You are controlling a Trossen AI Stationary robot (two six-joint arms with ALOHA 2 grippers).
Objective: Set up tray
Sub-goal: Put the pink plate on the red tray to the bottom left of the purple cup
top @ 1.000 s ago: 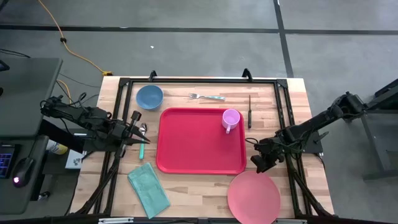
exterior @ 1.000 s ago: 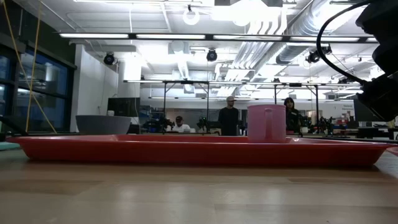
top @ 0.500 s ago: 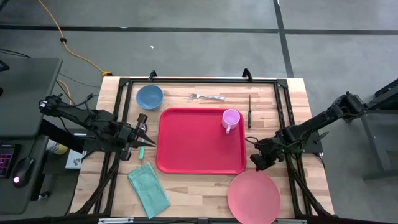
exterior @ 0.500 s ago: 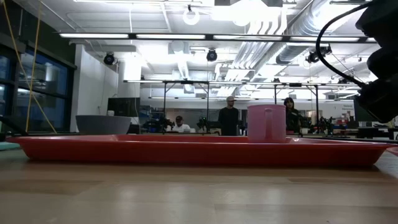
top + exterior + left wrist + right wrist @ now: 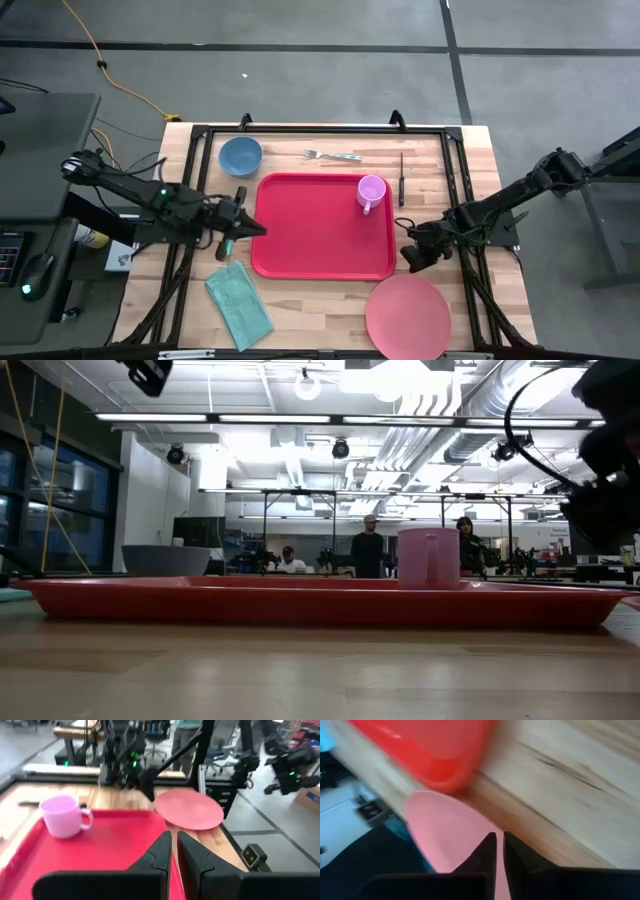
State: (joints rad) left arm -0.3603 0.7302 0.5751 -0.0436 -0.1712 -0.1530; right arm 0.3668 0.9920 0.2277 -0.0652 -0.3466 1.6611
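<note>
The red tray (image 5: 310, 230) lies flat mid-table with a pink mug (image 5: 371, 191) standing in its far right corner. My left gripper (image 5: 258, 228) hovers shut over the tray's left rim, pointing toward the table's right, with nothing between its fingers (image 5: 172, 851). My right gripper (image 5: 407, 260) is shut beside the tray's near right corner, slanting down at the far rim of the round pink plate (image 5: 407, 316), which lies flat on the table. In the right wrist view the plate (image 5: 445, 827) fills the space behind the fingertips. My right gripper's shut fingertips (image 5: 491, 844) stand at the pink plate's far rim, slanting down from the table's far right. I cannot tell whether they touch it. The plate lies flat on the wood.
A blue bowl (image 5: 240, 155), a fork (image 5: 333, 155) and a dark knife (image 5: 402, 178) lie along the far side. A teal napkin (image 5: 239, 305) lies near left. A green-handled utensil (image 5: 226, 245) lies left of the tray, partly under my left arm. A black frame edges the table.
My left gripper has travelled toward the table's right edge, from beside the green-handled utensil to over the tray's left rim, rolling as it went. My right gripper has stayed in place and closed from part open.
</note>
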